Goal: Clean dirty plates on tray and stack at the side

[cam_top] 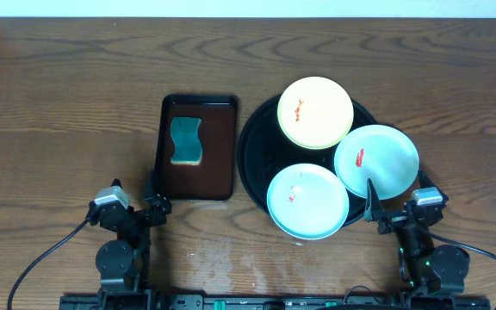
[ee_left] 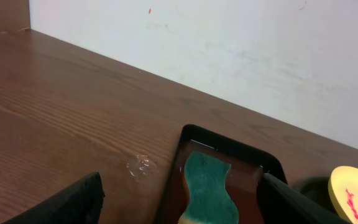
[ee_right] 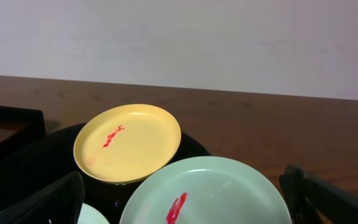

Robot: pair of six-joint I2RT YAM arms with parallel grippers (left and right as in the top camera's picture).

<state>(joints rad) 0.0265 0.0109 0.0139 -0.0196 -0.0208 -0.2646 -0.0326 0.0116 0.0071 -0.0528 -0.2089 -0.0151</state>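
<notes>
- Black fingers of the left gripper (ee_left: 182,186) stand wide apart and hold nothing, just short of the brown rectangular tray (cam_top: 222,146), which has a green sponge (cam_top: 185,140) in it.
- Spread even wider and empty, the right gripper (ee_right: 184,183) hangs near the edge of a pale blue plate (cam_top: 377,161).
- That plate, a second pale blue plate (cam_top: 308,201) and a yellow plate (cam_top: 315,112) all sit on the round black tray (cam_top: 252,164), each with a red smear.
- Both trays lie side by side on the wooden table (cam_top: 58,103).
</notes>
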